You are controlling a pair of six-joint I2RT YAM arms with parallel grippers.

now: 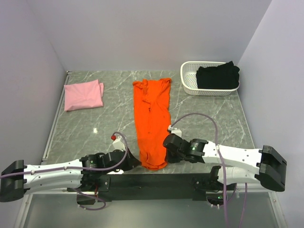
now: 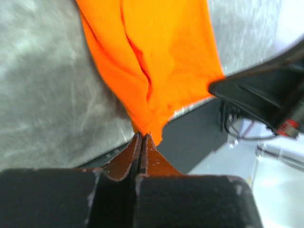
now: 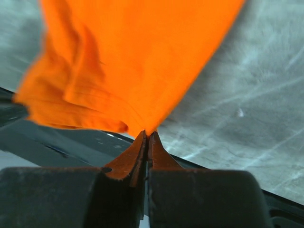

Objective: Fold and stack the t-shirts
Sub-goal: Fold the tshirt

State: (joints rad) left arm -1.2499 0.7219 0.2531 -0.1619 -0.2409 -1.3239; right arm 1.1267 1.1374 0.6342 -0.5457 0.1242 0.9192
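Orange t-shirt (image 1: pixel 152 118) lies mid-worktop (image 1: pixel 109 126) as a narrow, wrinkled strip running near to far. Sleeves and collar are at the far end, and the hem end sits at the near edge of the worktop.

Left hand (image 1: pixel 135 162): closed on the near-left corner of the orange t-shirt. Left wrist view shows the fingers pressed together with a pinch of orange cloth at the tips, fanning out from there.

Right hand (image 1: pixel 166 144): closed on the near-right edge of the same shirt, a bit farther up than the left. Right wrist view shows the same thing: tips together, cloth clamped between them and spreading away. The gripped edge is slightly off the worktop.

Both arms are low and reach inward from either side, with the hem end between the hands.

Pink t-shirt (image 1: pixel 83 95): folded flat, far left, well apart from the orange one.

Black t-shirt (image 1: pixel 217 76): bunched in the white basket (image 1: pixel 189 84), far right, piled above the rim.
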